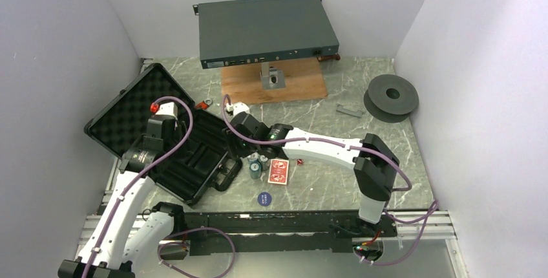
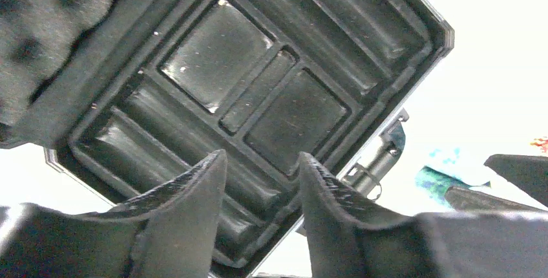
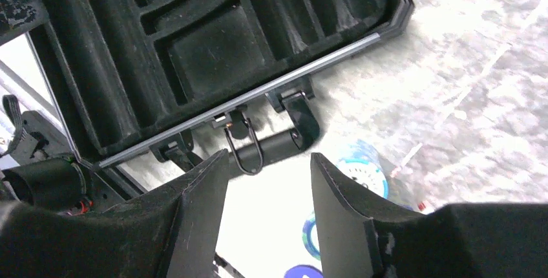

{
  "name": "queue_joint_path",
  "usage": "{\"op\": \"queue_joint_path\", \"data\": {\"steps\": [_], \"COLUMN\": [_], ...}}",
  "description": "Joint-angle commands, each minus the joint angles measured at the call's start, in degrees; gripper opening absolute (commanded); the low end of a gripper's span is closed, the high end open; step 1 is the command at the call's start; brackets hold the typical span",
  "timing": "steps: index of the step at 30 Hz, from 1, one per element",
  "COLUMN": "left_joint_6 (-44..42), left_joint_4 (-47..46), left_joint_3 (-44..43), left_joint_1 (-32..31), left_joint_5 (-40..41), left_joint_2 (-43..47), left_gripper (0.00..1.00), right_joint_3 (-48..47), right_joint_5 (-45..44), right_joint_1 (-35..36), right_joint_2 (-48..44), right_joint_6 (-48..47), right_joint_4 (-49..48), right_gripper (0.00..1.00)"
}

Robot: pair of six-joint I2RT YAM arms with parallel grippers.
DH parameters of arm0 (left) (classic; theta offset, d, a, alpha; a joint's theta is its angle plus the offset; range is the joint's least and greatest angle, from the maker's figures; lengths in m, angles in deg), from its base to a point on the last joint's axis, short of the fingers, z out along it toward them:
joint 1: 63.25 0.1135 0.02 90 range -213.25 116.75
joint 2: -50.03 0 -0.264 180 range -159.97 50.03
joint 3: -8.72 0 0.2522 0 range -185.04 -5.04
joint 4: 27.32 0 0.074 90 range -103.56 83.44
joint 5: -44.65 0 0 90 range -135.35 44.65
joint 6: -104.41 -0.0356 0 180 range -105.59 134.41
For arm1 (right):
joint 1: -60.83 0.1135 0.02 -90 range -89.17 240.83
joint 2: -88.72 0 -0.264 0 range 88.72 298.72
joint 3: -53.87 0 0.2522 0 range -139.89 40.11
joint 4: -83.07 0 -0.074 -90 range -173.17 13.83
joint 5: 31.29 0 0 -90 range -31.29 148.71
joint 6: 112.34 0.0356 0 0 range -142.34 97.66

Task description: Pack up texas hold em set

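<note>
Left pincer (image 2: pixel 262 161) and right pincer (image 3: pixel 268 161) gape empty; the right, seemingly close, could topple the chips (image 1: pixel 256 163).

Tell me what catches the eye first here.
An open black briefcase fills the table's left, tray seemingly empty, left gripper over it, right gripper by its handle, both open. Right of it lie teal-and-white chip stacks, a red-backed card deck and a blue disc.

On the grey counter (image 1: pixel 342 181) lie an open black case (image 1: pixel 208 142) at the left, chip stacks (image 1: pixel 257 163), red cards (image 1: pixel 278 171) and a blue disc (image 1: pixel 264 198) in the middle, a wooden board (image 1: pixel 297 87) far back, and a spool (image 1: pixel 391 97) far right.
</note>
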Motion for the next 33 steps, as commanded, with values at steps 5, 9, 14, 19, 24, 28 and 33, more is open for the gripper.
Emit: {"op": "queue_joint_path", "data": {"steps": [5, 9, 14, 19, 24, 28, 33], "left_joint_6": [-2.3, -3.4, -5.8, -6.3, -6.2, -6.0, -5.7], "left_joint_4": [-3.6, -3.3, -3.0, -5.0, -4.3, -4.4, -4.5], "left_joint_3": [-0.4, -1.0, -1.6, -0.2, -0.5, -0.3, 0.0], "left_joint_1": [-0.1, -0.2, -0.2, -0.2, -0.2, -0.3, -0.6], "left_joint_5": [-4.8, -6.4, -9.4, -11.4, -11.4, -11.3, -10.8], "left_joint_2": [5.8, 6.3, 6.7, 7.8, 7.1, 7.5, 8.2], "left_gripper": [0.85, 0.90, 0.90, 0.90, 0.89, 0.89, 0.89], "right_joint_3": [2.0, 3.3, 4.7, 5.5, 5.8, 5.9, 3.9], "right_joint_5": [-7.1, -10.2, -11.6, -12.7, -15.3, -15.1, -14.6], "right_joint_1": [1.2, 2.0, 3.2, 4.1, 4.8, 5.1, 5.9], "right_joint_2": [-6.7, -9.1, -11.1, -11.7, -11.1, -10.0, -7.4], "right_joint_6": [2.2, 5.2, 10.2, 16.7, 23.7, 26.6, 26.7], "right_joint_4": [9.3, 12.4, 15.3, 17.6, 20.8, 21.4, 22.1], "right_gripper": [0.62, 0.72, 0.80, 0.81, 0.81, 0.80, 0.77]}}
